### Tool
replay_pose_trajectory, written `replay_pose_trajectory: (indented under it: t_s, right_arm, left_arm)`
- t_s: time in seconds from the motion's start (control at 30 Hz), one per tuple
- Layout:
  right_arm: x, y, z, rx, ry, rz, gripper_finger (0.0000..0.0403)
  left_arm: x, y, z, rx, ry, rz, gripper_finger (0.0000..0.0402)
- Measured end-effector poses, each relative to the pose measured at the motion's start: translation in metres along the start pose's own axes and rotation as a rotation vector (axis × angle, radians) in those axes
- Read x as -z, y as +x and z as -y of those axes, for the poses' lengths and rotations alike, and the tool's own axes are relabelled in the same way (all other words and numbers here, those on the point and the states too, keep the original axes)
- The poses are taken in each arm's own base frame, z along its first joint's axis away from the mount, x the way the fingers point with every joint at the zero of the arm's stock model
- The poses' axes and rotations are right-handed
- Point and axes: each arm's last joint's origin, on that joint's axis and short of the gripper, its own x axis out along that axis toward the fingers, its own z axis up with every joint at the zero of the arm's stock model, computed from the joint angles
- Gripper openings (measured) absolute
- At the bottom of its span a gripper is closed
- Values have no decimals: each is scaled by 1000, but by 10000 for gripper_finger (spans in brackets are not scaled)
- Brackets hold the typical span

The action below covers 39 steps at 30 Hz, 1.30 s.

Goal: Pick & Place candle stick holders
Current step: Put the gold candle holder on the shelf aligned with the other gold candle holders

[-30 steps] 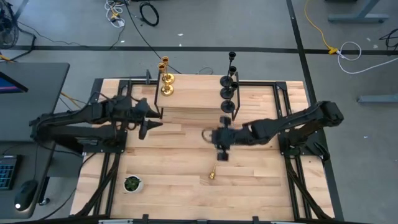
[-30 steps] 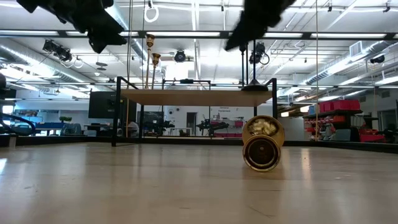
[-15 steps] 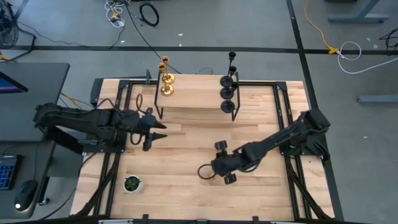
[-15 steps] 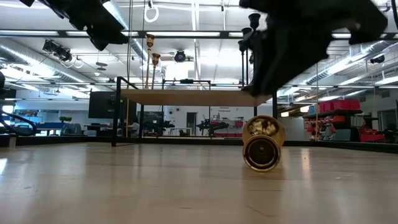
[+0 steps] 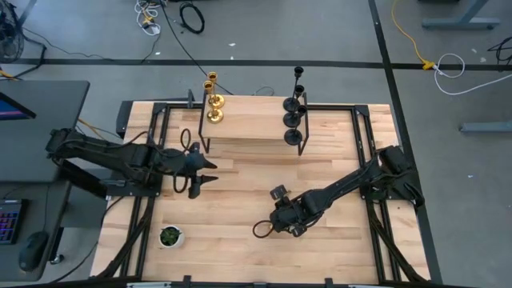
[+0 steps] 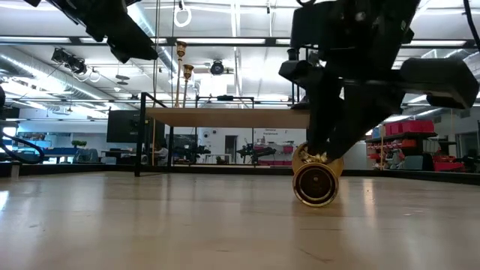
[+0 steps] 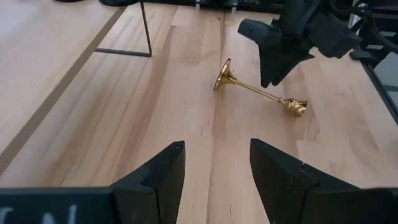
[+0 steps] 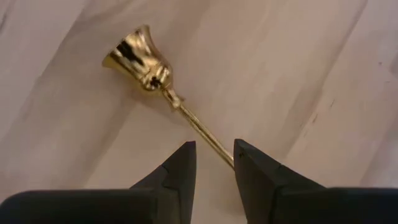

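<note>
Right wrist view says it best: the fallen gold holder [image 8: 163, 81] lies on its side on the wood, its cup toward the upper left of that frame and its thin stem running down-right into the gap between the right gripper [image 8: 214, 163] fingers. The jaws stand narrowly apart, one each side of the stem, not yet pinching it as far as I can see. So the stem's long axis crosses the gap, which looks right for a squeeze.

From above, this gripper [image 5: 282, 220] sits at lower centre of the table [image 5: 336, 240], right over the holder. The left gripper [image 5: 200, 170] hangs at centre left, jaws part open, well apart from it.

On the raised shelf [image 5: 248, 124] at the top stand two gold holders [image 5: 214, 108] and three black holders [image 5: 293, 116].
</note>
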Motion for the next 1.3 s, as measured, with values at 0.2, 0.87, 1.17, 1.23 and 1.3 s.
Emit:
replay_pose_trajectory:
  t_s: [0.2, 0.87, 1.17, 1.23, 1.3]
  right_arm:
    - [-2, 7, -1, 17, -2, 2, 110]
    - [-2, 31, -5, 29, 7, -36, 45]
    - [-1, 33, 5, 24, 112, -22, 18]
    - [-4, 31, 9, 27, 130, -18, 12]
    - [-12, 26, 16, 36, 152, 12, 7]
  left_arm:
    - [0, 0, 0, 0, 1, -2, 181]
    - [1, 0, 0, -4, 2, -7, 181]
    - [1, 0, 0, -4, 2, -7, 181]
    - [1, 0, 0, -4, 2, -7, 181]
    - [1, 0, 0, -4, 2, -7, 181]
